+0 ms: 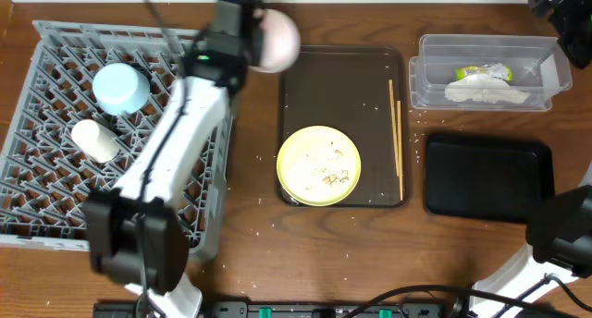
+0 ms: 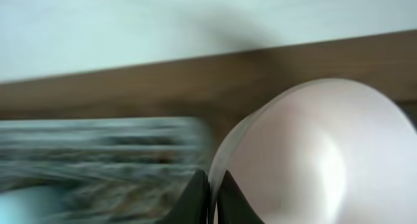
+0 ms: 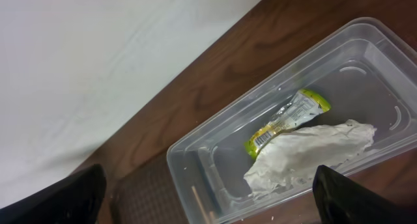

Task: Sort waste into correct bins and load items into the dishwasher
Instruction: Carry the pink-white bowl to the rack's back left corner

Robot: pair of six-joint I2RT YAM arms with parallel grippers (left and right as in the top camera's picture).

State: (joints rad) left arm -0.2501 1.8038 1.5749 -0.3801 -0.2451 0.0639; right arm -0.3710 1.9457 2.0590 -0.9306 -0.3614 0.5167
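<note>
One pink bowl [image 1: 276, 41], one blue bowl [image 1: 120, 89] (racked), one cup [image 1: 95, 140], one plate [image 1: 319, 165]

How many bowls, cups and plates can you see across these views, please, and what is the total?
Bowls: 2, the pink bowl and the light blue bowl
Cups: 1, the white cup
Plates: 1, the yellow plate
Total: 4

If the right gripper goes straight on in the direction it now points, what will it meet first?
Most likely the clear plastic rectangular tub, at its near rim or at the crumpled white paper napkin inside it. The right gripper is open and aims at that tub. The depth is unclear.
</note>
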